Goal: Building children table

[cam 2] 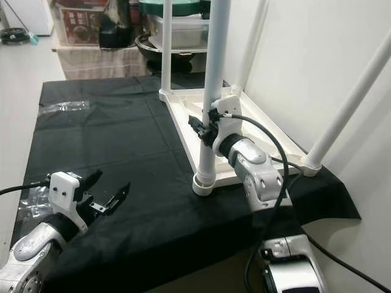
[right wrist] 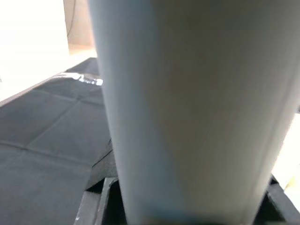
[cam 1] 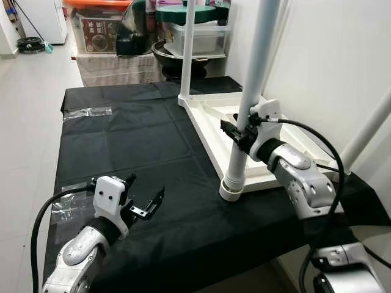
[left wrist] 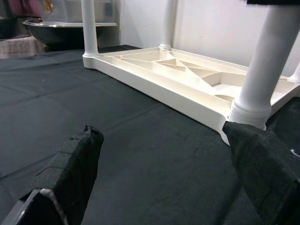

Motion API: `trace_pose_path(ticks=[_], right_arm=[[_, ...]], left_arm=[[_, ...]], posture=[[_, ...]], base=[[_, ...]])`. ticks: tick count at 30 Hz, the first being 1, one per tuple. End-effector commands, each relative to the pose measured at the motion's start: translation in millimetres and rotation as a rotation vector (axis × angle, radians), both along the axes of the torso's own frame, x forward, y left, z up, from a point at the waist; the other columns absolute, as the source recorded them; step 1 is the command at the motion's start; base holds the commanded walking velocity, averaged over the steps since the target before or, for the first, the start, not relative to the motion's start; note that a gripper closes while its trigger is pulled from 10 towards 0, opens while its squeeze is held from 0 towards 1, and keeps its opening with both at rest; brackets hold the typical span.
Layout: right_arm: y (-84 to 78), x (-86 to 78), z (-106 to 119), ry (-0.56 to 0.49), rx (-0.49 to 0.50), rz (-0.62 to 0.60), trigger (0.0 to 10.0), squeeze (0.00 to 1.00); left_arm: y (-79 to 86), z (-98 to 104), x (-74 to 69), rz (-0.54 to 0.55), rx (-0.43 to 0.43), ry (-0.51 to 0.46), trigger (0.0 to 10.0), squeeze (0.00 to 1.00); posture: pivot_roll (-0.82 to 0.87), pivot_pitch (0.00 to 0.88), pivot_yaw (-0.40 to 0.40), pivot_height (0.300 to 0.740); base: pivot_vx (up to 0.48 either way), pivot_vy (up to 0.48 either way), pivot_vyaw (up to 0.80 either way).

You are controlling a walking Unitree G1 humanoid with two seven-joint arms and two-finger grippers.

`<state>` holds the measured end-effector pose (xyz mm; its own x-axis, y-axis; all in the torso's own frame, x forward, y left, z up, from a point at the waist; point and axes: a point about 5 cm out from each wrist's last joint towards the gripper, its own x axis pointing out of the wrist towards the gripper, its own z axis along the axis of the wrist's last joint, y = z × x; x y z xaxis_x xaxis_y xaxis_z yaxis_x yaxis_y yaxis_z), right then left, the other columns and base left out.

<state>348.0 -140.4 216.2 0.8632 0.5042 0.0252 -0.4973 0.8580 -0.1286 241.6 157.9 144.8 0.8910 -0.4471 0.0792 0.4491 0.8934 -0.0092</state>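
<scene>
The white plastic children's table (cam 1: 204, 125) lies upside down on a black cloth (cam 1: 134, 140), its legs pointing up. My right gripper (cam 1: 241, 135) is shut on the near leg (cam 1: 255, 67), a little above the socket at the near corner. That leg (right wrist: 197, 112) looms close in the right wrist view. A second leg (cam 1: 188, 49) stands at the far corner and a third (cam 1: 368, 128) rises by the wall. My left gripper (cam 1: 143, 192) is open just above the cloth at the near left, holding nothing. Its padded fingers (left wrist: 75, 164) point toward the table's ribbed underside (left wrist: 178, 75).
Strips of clear tape lie on the cloth's left side. Storage boxes and a dark wok (cam 1: 183, 58) crowd the back edge. A white wall (cam 1: 317, 61) runs close along the right. Pale floor (cam 1: 27, 122) lies to the left.
</scene>
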Motion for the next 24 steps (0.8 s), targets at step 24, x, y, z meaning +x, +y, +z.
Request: trace_pose_path(ticks=[24], right_arm=[[-3.7, -5.6, -52.0, 0.261, 0.141, -0.088, 0.0, 0.0]], left_arm=[[4.8, -3.8, 2.5, 0.044, -0.008, 0.013, 10.0, 0.0]], posture=[[0.07, 0.0, -0.082, 0.74]], base=[[0.0, 0.0, 0.0]])
